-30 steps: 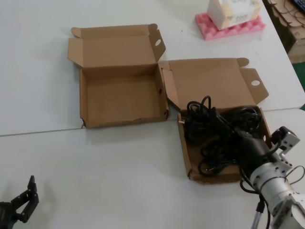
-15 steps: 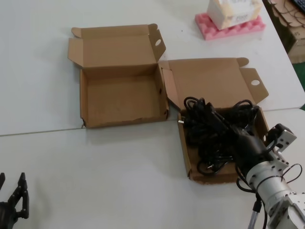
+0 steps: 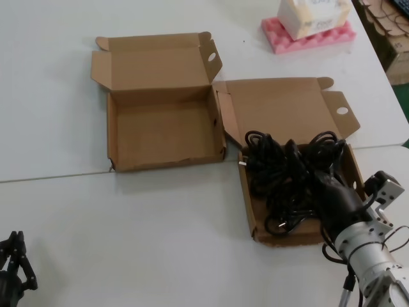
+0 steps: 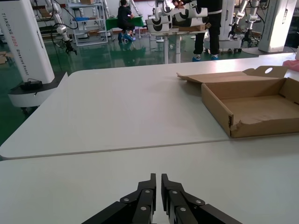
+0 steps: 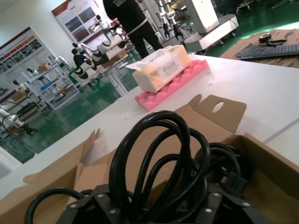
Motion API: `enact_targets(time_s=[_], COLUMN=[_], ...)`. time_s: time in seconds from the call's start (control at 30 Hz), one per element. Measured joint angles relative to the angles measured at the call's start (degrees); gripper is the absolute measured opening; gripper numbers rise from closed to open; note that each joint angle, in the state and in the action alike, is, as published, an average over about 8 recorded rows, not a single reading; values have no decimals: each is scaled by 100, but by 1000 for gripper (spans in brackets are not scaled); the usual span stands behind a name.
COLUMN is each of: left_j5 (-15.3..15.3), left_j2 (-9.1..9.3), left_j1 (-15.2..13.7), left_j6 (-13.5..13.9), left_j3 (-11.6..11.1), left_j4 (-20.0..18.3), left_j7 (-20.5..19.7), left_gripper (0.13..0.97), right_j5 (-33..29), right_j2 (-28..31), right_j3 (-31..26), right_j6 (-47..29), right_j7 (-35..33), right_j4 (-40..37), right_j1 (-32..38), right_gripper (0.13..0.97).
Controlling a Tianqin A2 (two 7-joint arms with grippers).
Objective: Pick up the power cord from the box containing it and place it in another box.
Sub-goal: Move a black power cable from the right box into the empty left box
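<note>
Early stage: right hand (image 3: 319, 188) is down in the box containing it (image 3: 248, 204), closing on loops of the power cord (image 3: 287, 182), not lifted out; another box (image 3: 163, 131) off to its left sits empty; left hand (image 4: 155, 186) closed, parked.

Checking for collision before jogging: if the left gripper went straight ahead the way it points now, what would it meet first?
Probably nothing nearby. The left gripper, fingers together, points across bare white table toward its far edge. The empty box sits off to one side of that line, though depth is hard to judge from the wrist view.
</note>
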Motion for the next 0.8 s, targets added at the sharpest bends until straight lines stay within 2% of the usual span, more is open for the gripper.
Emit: enact_targets(time_s=[0.2, 0.4, 0.7, 0.8], left_j5=[0, 0, 0, 0], left_j2=[0, 0, 0, 0], left_j1=[0, 0, 0, 0], left_j6=[0, 0, 0, 0], left_j3=[0, 0, 0, 0], left_j4=[0, 0, 0, 0], left_j7=[0, 0, 0, 0], left_gripper=[181, 170, 163, 163], right_j5=[42, 34, -186, -211], right_j2=[58, 169, 501, 628], right_j3=[-31, -119, -500, -599], right_j6=[115, 280, 736, 879], right_j7=[0, 0, 0, 0], right_j4=[39, 230, 969, 1164], right_j1=[-120, -363, -997, -1158], right_gripper=[553, 397, 249, 229])
